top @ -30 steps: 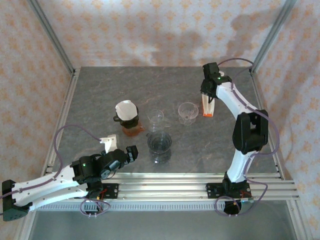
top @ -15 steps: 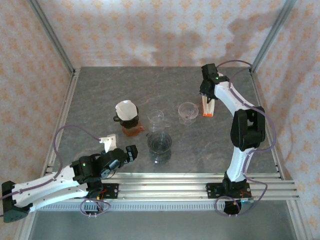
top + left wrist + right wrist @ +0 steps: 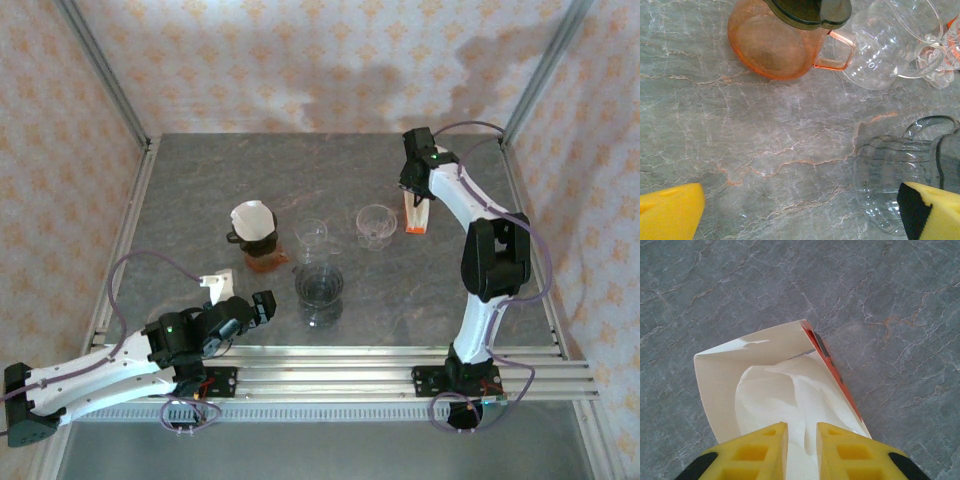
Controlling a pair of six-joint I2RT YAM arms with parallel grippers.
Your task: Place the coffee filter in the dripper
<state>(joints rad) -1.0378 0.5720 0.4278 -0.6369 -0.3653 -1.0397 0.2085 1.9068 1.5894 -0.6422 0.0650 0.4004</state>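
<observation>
- Coffee filter (image 3: 785,390): you see it as white crumpled paper rising out of the open filter box (image 3: 725,365), mid-frame in the right wrist view. In the top view this box (image 3: 415,216) stands upper right on the grey marble table (image 3: 200,180).
- Your right gripper (image 3: 801,432) points down into the box mouth. Its yellow fingers (image 3: 760,450) are nearly together and are over the filter paper, not yet pinching it.
- The box is white inside with an orange outer edge; any print on it is too small for you to read.
- The dripper (image 3: 236,238) is dark and sits on top of an orange glass server (image 3: 265,260), left of centre in the top view. A white paper cone (image 3: 252,219) already sits in it.
- Three clear glass vessels stand between server and box: a small cup (image 3: 312,234), a wider bowl (image 3: 375,222) and a darker jug (image 3: 319,284) nearer the bottom of the frame.
- The small cup (image 3: 880,45) carries a faint mark you cannot read.
- Your left gripper (image 3: 240,296) lies low at lower left, its fingers spread wide and holding nothing.
</observation>
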